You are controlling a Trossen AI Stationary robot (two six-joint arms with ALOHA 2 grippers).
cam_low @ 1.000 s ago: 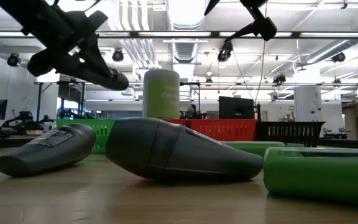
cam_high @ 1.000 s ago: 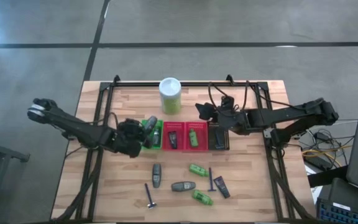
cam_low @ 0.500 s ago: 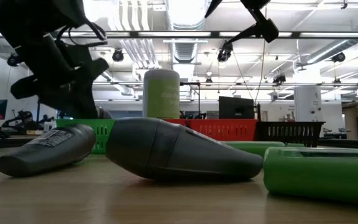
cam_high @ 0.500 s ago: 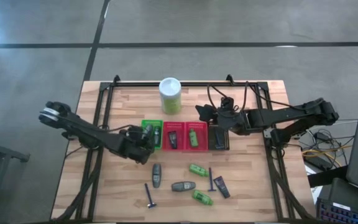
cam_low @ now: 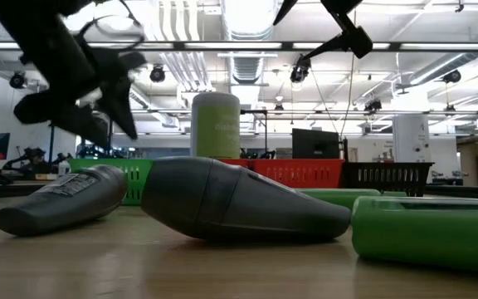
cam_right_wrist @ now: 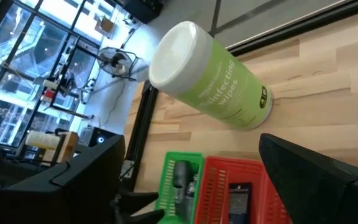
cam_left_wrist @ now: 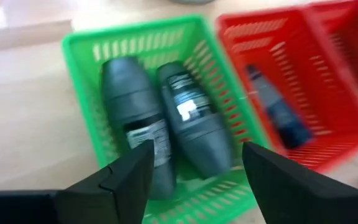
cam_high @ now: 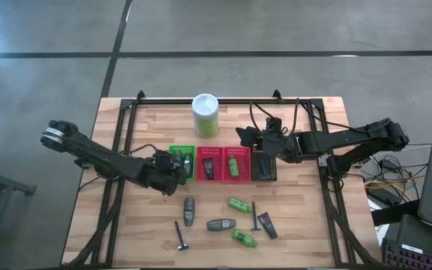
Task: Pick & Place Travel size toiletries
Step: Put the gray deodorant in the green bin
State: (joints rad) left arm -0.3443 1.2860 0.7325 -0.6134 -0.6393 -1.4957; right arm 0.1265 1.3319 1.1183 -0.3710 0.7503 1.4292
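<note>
While hovering just above the green basket, left gripper open and empty, fingers spread over two dark grey oval bottles lying side by side inside. Right gripper open too, empty, raised over the red basket and the black basket, near the white-and-green wipes canister. Dark packet in one red compartment, green bottle in the other. Loose on the wooden table nearer the front: more grey bottles, green bottles, a dark packet, blue T-shaped sticks.
</note>
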